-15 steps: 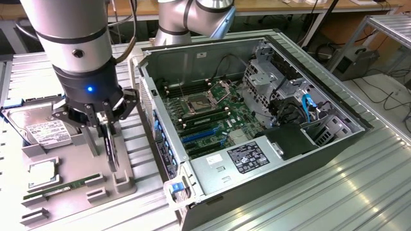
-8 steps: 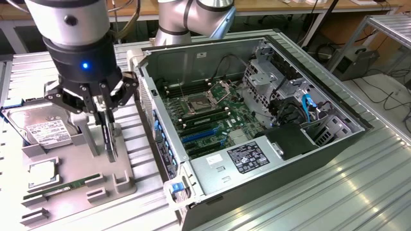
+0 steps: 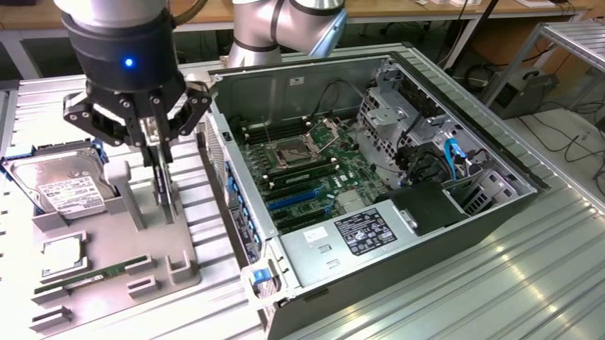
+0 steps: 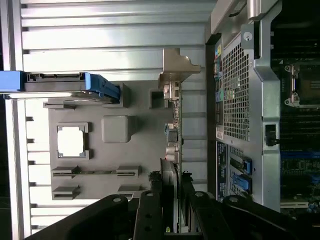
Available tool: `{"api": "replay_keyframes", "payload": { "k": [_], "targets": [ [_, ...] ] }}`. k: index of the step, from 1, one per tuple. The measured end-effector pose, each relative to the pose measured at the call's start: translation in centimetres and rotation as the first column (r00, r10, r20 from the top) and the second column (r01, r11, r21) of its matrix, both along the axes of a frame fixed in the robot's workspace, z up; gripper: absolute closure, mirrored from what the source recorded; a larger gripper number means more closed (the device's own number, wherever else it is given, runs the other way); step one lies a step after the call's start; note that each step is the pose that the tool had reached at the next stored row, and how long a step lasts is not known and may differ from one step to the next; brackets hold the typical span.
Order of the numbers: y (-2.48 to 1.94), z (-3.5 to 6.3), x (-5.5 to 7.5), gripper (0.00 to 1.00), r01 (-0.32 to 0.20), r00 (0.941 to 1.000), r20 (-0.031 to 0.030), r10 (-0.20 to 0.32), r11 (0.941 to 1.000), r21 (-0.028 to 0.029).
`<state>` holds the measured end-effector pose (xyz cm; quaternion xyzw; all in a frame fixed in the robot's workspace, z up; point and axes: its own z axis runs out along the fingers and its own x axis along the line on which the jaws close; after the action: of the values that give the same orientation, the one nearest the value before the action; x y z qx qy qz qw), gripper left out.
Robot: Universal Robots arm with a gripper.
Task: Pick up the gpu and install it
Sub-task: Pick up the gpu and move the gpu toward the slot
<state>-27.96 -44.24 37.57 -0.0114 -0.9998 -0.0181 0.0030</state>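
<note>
Ribbed metal bench (image 3: pixel 529 283): the gpu (image 3: pixel 163 190) hangs above the grey tray (image 3: pixel 104 244), and the gripper (image 3: pixel 154 147) pinches its top edge. It looks light, stiff and fragile, best held by the bare board edge.

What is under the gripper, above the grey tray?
The gpu hangs above the grey tray, directly below the gripper. Its lower edge is clear of the tray; its metal bracket shows in the wrist view.

The gpu (image 3: pixel 163 190) is black, the tray (image 3: pixel 109 244) grey, the motherboard (image 3: pixel 352 177) green with blue slots (image 3: pixel 288 200).
</note>
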Motion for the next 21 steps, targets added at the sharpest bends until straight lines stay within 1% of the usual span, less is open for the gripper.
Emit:
{"api": "replay_keyframes", "payload": {
  "k": [4,5,7,8,10,12,13,15,17,18,21],
  "targets": [
    [-0.15,1.52,1.2,0.74,0.000,1.0000,0.0000,0.000,1.0000,0.0059],
    [-0.25,2.18,1.7,0.74,-0.001,1.0000,0.0001,0.001,0.9999,0.0101],
    [-0.41,2.91,2.3,0.74,-0.001,1.0000,0.0002,0.001,0.9999,0.0164],
    [-0.50,3.23,2.6,0.74,-0.001,1.0000,0.0000,0.001,0.9998,0.0202],
    [-0.70,3.89,3.3,0.74,-0.001,1.0000,0.0000,0.001,0.9996,0.0299],
    [-0.87,4.39,4.0,0.74,-0.001,1.0000,0.0000,0.001,0.9993,0.0370],
    [-0.92,4.57,4.3,0.74,-0.001,1.0000,0.0001,0.001,0.9993,0.0387],
    [-1.04,4.92,5.4,0.74,-0.001,1.0000,0.0001,0.001,0.9992,0.0411],
    [-1.09,5.07,6.3,0.74,-0.002,1.0000,0.0000,0.002,0.9991,0.0417],
    [-1.11,5.15,6.9,0.74,-0.002,1.0000,0.0000,0.002,0.9991,0.0419],
    [-1.13,5.16,8.2,0.74,-0.004,1.0000,0.0000,0.004,0.9991,0.0421]
  ]
}}
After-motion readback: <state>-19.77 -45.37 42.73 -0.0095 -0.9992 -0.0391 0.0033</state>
